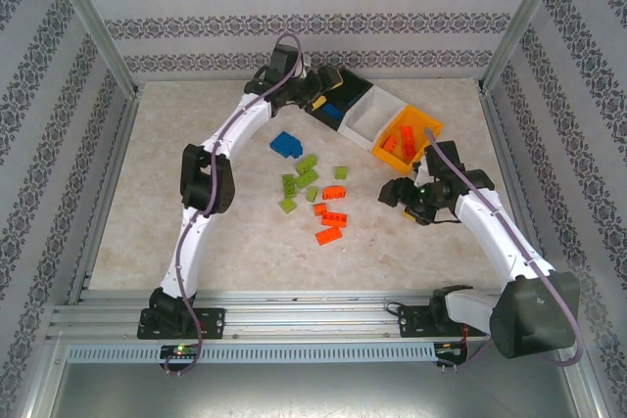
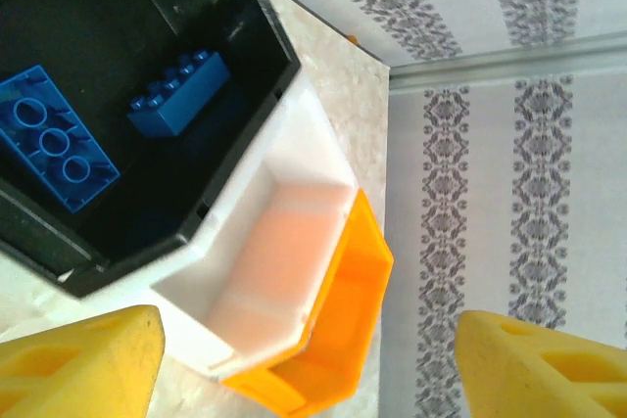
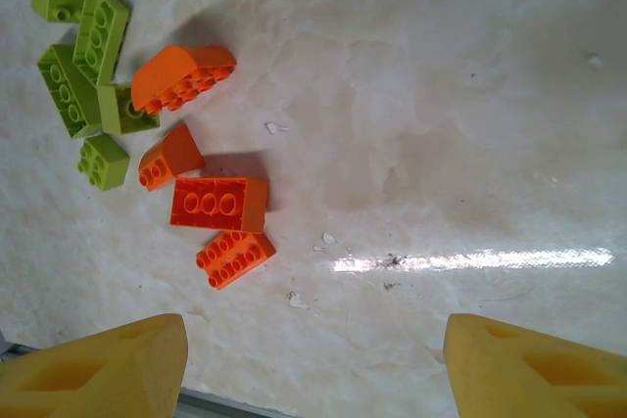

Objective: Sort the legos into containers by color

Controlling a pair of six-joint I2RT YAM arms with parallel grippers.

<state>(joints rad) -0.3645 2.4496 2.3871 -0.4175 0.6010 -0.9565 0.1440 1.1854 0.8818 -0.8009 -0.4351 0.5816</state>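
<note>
The black bin [image 1: 355, 85], white bin [image 1: 370, 120] and orange-yellow bin [image 1: 427, 126] stand joined in a row at the back. My left gripper [image 1: 321, 95] hovers open over the black bin [image 2: 176, 7], which holds two blue bricks [image 2: 178, 93]; nothing is between its fingers [image 2: 78, 364]. The white bin [image 2: 284, 252] looks empty. Orange bricks [image 1: 398, 140] lie in the orange-yellow bin. My right gripper [image 1: 398, 191] is open [image 3: 313, 369] above bare table, right of the loose orange bricks [image 3: 217, 205] and lime green bricks [image 3: 103, 31]. A blue brick [image 1: 286, 144] lies on the table.
Aluminium frame posts and patterned walls enclose the marble table [image 1: 213, 246]. The loose bricks sit mid-table between the two arms. A metal rail [image 1: 294, 315] runs along the near edge.
</note>
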